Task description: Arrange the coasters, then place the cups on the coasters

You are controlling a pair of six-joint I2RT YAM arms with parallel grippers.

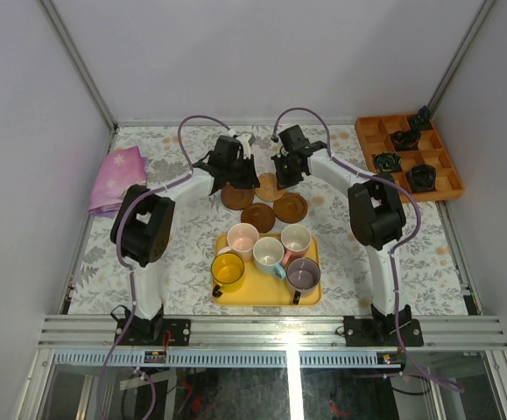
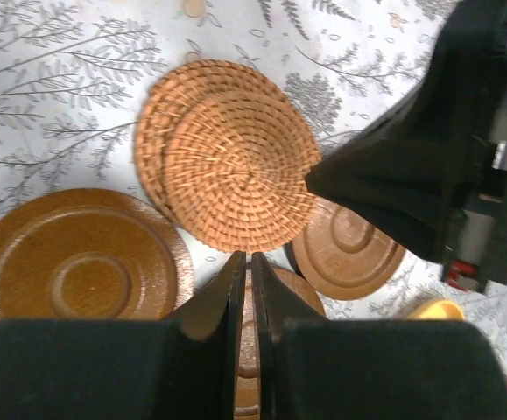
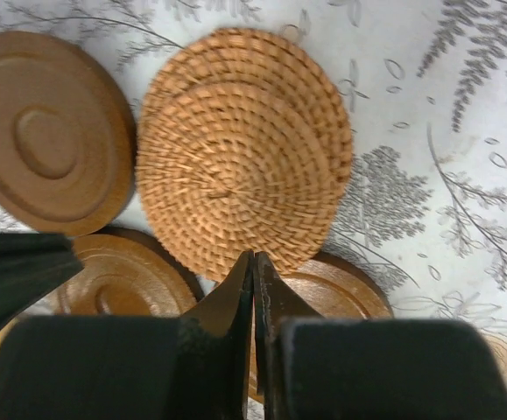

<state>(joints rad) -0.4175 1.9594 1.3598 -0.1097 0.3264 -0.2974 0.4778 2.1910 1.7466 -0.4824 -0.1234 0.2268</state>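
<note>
Coasters (image 1: 258, 216): three brown wooden discs with ringed tops and two rattan coasters (image 2: 235, 157) stacked askew, clustered just beyond the tray (image 1: 264, 294) of five cups (image 1: 269, 252). Left gripper (image 2: 246, 256) pressed together, tips at the rattan edge. Right gripper (image 3: 253, 256) likewise. Neither pinches it.

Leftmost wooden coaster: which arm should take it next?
Left, likely: the left gripper, shut, hangs beside the leftmost wooden coaster; the right gripper, also shut, sits on the far side of the woven coasters.
</note>
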